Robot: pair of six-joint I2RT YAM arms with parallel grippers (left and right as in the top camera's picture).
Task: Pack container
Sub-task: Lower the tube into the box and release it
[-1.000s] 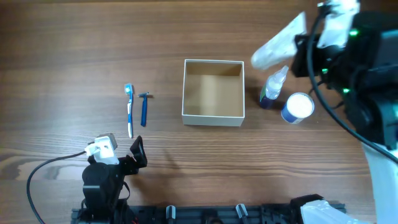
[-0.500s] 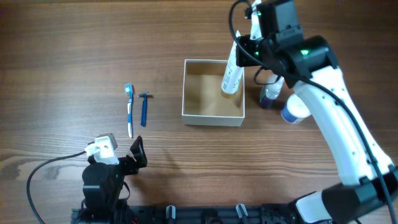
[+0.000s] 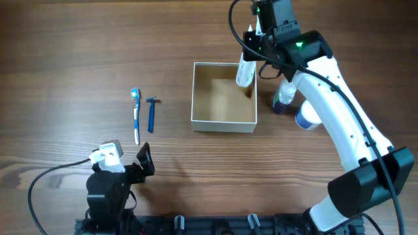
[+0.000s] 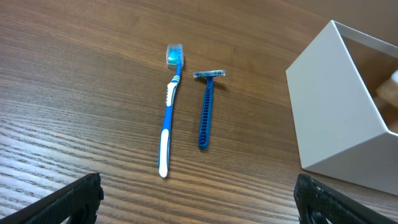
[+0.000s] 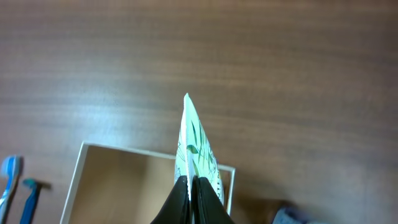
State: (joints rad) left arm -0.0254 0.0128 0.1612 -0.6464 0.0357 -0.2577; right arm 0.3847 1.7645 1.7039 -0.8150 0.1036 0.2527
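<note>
A square, shallow box (image 3: 224,98) with white walls and a brown inside sits at the centre of a wooden table (image 3: 65,52), open and with nothing lying on its floor. A second ago the right gripper (image 3: 253,47) was off at the table's 2 o'clock edge; it has since swung in, and it now grips a white tube (image 3: 245,69) with green print, pinched by its flat crimped end and hanging over the box's 1 o'clock corner. Judged from this, the first item is about to go in, with release left to do.

At the box's 9 o'clock a toothbrush (image 3: 136,115) and a razor (image 3: 151,114) lie side by side, untouched. At its 3 o'clock stand a small bottle (image 3: 285,99) and a round blue-and-white jar (image 3: 305,119).

The left gripper (image 4: 199,200) rests near the table's 7 o'clock edge, fingers spread wide, holding nothing.

Hard to tell: whether the tube's lower end touches the box floor or wall – no view shows it. The right arm (image 3: 339,124) covers part of the jar, the left wrist view crops the box, and the tube's print is too small to read.
</note>
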